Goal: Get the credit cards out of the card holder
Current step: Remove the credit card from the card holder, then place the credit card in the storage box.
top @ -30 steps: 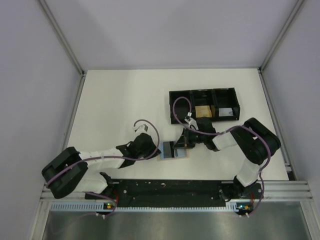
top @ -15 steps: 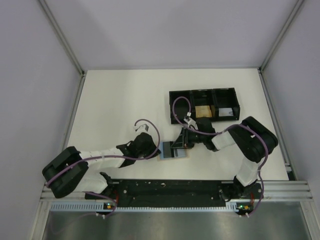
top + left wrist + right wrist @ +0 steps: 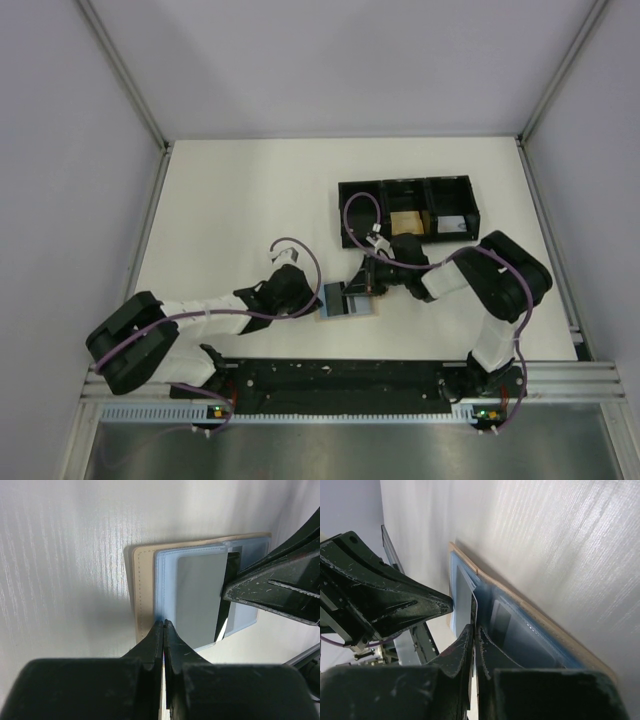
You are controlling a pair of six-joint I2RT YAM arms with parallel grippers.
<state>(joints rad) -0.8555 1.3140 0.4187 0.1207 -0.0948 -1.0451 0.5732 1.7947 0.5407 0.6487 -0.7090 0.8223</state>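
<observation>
Holder (image 3: 348, 303): it lies open and flat on the white counter (image 3: 240, 200), between your two claws, near the black tray (image 3: 343, 215).
Left claw (image 3: 164, 627): its fingers are pressed together, pinching the edge of the holder's blue inner panel.
Right claw (image 3: 473, 630): its fingers are closed tight on the edge of a grey card (image 3: 200, 595).
Card: it is tilted up off the blue panel; you cannot tell whether it is clear of its pocket.
Second card (image 3: 507, 625): it sits flat in the other pocket.
</observation>
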